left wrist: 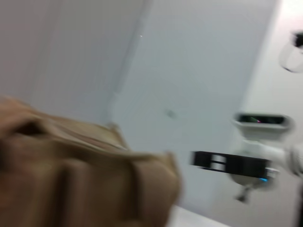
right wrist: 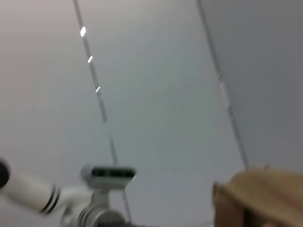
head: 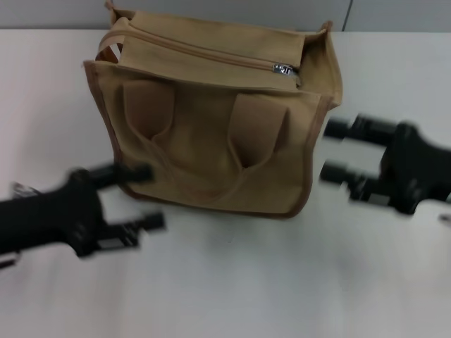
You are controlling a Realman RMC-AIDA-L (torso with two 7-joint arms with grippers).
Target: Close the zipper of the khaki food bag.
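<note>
The khaki food bag (head: 211, 141) stands on the white table (head: 232, 282), a loop handle hanging down the front face. The zipper (head: 211, 55) runs across its top, with the silver slider (head: 284, 68) near the right end. My left gripper (head: 155, 197) is open at the bag's lower left corner, its upper finger close to the bag's edge. My right gripper (head: 328, 150) is open just right of the bag, apart from it. In the left wrist view the bag (left wrist: 85, 179) shows as a blur. In the right wrist view only a corner of the bag (right wrist: 265, 198) shows.
A grey wall (head: 394, 14) rises behind the table's far edge. The left wrist view shows a white device (left wrist: 260, 156) off to the side, and a white device (right wrist: 104, 189) also appears in the right wrist view.
</note>
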